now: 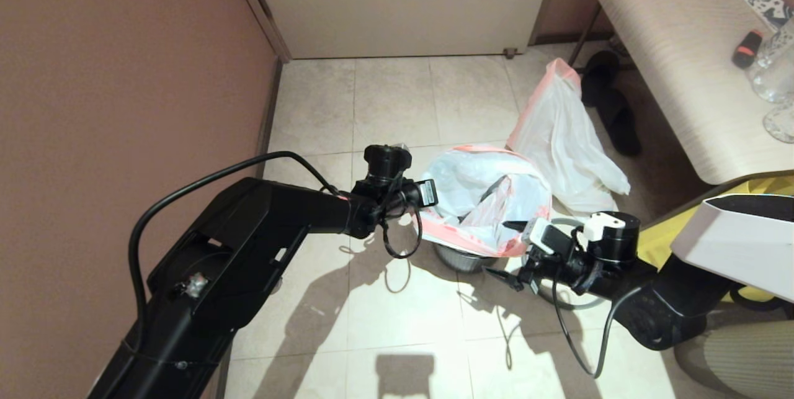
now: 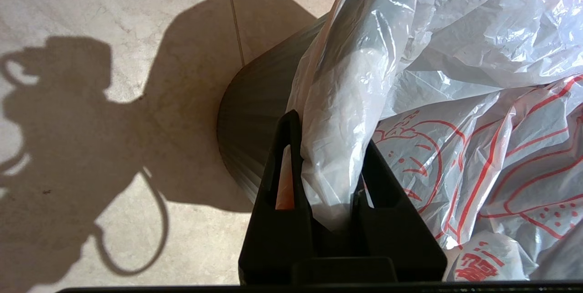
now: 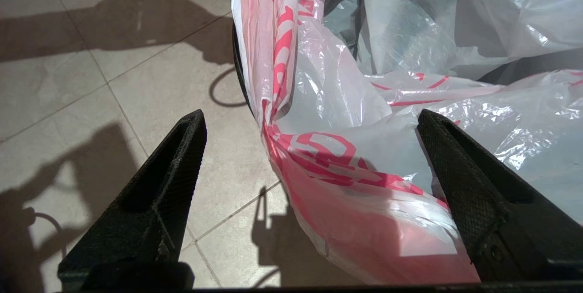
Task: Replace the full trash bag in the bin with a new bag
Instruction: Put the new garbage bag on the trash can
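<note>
The bin stands on the tile floor, its grey ribbed wall showing under the plastic. The new bag, white with large red characters, is draped over and into it. My left gripper is at the bin's left side, shut on a fold of that bag's edge. At the bin's near right, my right gripper is open wide, with the bag's red-printed edge hanging loose between its fingers. The full trash bag, plain white with a pink rim, sits on the floor behind the bin.
A pale bench with bottles on it stands at the right, with black slippers beneath it. A brown wall runs along the left and a door is at the back. Something yellow lies behind my right arm.
</note>
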Controlling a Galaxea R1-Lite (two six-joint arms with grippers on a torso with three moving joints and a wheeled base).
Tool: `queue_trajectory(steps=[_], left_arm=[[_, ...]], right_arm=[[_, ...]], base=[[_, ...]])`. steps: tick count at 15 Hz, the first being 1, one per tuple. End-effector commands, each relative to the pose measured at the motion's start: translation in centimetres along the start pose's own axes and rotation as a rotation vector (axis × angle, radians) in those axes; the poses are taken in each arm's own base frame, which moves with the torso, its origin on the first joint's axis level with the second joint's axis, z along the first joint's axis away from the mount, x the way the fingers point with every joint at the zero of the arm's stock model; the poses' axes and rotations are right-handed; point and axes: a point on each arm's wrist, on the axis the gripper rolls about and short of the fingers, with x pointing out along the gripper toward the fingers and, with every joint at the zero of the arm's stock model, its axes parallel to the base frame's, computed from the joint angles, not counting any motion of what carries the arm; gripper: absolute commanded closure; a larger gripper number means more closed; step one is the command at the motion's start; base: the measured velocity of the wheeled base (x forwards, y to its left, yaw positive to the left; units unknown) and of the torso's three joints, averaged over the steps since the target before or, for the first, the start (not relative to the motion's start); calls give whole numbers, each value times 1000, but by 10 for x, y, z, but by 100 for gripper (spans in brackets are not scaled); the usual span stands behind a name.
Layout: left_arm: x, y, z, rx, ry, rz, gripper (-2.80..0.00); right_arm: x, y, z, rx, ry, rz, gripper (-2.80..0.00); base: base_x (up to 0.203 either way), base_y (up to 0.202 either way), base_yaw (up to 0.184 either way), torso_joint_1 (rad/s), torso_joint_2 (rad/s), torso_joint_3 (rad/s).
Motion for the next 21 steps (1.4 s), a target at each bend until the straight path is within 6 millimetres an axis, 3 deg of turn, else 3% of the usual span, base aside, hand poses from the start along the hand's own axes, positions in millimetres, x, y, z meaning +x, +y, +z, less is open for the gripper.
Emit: queue_trajectory(steps=[1,6,7,21], left_arm=[[-1,-1,3,-2,-7,-3,0],[-4,-1,7,-6,-14,-3,0],[-4,-2,6,-8,-12,-4,0],[-2,-1,4,-9,-9,-3,0]], right_arm=[[0,0,-5,-2,2,0,-280],[7,-7,-4,-24,-23,-18,-280],[8,-8,-4,-24,-25,-17,0],[-7,1,-3,39,-8,62,0]], base=[[0,0,0,0,0,0],[0,0,0,0,0,0],[0,0,0,0,0,0],[0,0,0,0,0,0]])
